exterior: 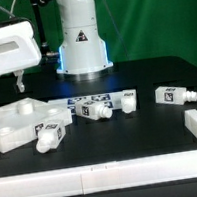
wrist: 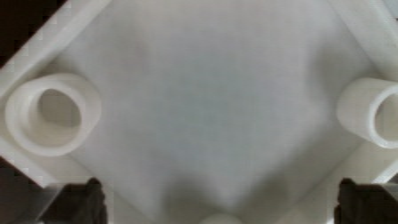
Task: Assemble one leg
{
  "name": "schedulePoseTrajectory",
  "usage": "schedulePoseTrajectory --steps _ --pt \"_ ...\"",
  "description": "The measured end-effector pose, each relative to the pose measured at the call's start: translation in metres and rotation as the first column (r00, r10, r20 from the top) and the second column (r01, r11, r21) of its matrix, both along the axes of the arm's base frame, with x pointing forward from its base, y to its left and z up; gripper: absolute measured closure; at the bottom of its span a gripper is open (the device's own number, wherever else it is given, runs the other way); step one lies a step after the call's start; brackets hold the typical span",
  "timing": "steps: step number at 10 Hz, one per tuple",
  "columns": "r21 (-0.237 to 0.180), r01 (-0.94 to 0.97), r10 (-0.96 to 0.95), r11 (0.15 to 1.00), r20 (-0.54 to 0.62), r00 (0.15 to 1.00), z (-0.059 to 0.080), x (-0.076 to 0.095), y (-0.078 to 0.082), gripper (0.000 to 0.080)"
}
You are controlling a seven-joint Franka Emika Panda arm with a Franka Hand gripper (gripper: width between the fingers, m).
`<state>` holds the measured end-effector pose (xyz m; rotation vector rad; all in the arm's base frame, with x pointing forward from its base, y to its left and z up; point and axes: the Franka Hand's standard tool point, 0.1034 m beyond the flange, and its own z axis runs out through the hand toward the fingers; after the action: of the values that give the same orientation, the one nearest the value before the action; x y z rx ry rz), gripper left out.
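The surface (exterior: 132, 137) is wide and bare in front of the legs (exterior: 92, 109), right up to the white wall (exterior: 106, 172) along its edge. There is an open gap between the two legs (exterior: 127, 101) (exterior: 175, 95) on the exterior view's right. The big panel (exterior: 14, 120) fills the exterior view's left.

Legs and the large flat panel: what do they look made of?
Legs: seemingly hard white plastic with a matte finish, carrying printed black-and-white square tags on their faces. Panel: likely the same white plastic, smooth and evenly matte. The wrist view shows round sockets with soft, rounded rims, which suggests moulding or printing.
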<state>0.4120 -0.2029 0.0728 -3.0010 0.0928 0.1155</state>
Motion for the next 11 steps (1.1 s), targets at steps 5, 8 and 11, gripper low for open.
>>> schedulePoseTrajectory --steps 5,8,11 --pt "0.004 0.36 -0.359 0.933 -0.067 0.931 -0.022 -0.029 -0.01 0.015" --pt "0.004 0.356 -0.355 0.935 -0.066 0.933 -0.022 -0.028 -0.011 0.015" --pt "-0.04 0.565 -0.566 0.824 -0.102 0.818 -0.025 -0.039 -0.016 0.015"
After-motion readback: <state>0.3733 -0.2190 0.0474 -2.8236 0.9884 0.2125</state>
